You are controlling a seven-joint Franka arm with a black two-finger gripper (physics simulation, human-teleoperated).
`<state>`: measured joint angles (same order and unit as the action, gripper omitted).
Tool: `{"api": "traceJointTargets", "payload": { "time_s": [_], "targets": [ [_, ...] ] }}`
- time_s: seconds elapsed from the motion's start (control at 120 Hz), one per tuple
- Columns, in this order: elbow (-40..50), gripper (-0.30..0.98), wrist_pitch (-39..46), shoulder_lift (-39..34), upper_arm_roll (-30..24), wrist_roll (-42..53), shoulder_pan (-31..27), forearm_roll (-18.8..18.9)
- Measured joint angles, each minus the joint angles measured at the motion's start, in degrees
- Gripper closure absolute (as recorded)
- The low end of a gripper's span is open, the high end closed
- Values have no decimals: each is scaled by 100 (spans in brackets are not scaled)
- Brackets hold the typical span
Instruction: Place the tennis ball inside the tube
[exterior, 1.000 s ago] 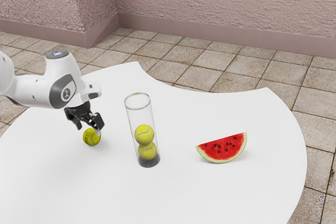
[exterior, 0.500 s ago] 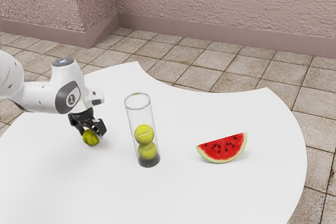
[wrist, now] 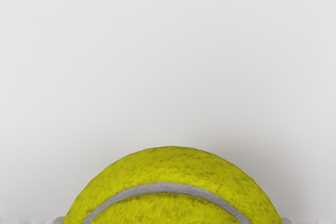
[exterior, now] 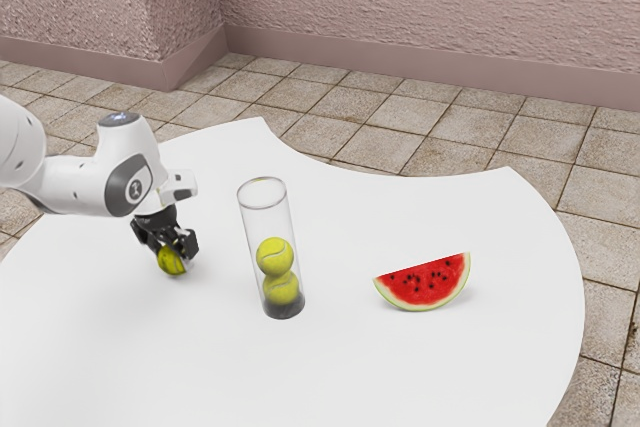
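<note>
Tube point(exterior: 271, 225), clear and standing, was nearest on the white bench point(exterior: 380, 367), two yellow balls point(exterior: 275, 256) stacked inside. Toward the exterior view's right lay a watermelon slice point(exterior: 425, 284), rind down. Farther back, left of the tube in the exterior view, the claw point(exterior: 173, 247) slanted downward, gripping the tennis ball point(exterior: 172, 262) from both sides, outside the tube. Above, the white arm point(exterior: 75, 185) reached in nearly level, its hand point(exterior: 128, 152) bent down. Beyond were floor tiles point(exterior: 400, 117) and a pinkish wall point(exterior: 430, 7).
</note>
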<state>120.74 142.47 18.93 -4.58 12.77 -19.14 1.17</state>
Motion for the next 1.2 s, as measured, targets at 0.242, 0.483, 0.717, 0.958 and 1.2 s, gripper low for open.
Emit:
{"api": "traceJointTargets", "payload": {
  "time_s": [0.242, 0.483, 0.717, 0.958, 1.2],
  "targets": [
    [214, 39, -504, -1371, -380, -124, -3, 24],
    [-179, 39, -1875, -2538, -884, -181, 9, -421],
    [-886, 38, -2865, -2700, -1182, -173, 57, -727],
    [-1307, 39, -3256, -2323, -1571, -158, 139, -768],
    [-1550, 39, -3350, -1951, -1579, -143, 341, -747]
  ]
}}
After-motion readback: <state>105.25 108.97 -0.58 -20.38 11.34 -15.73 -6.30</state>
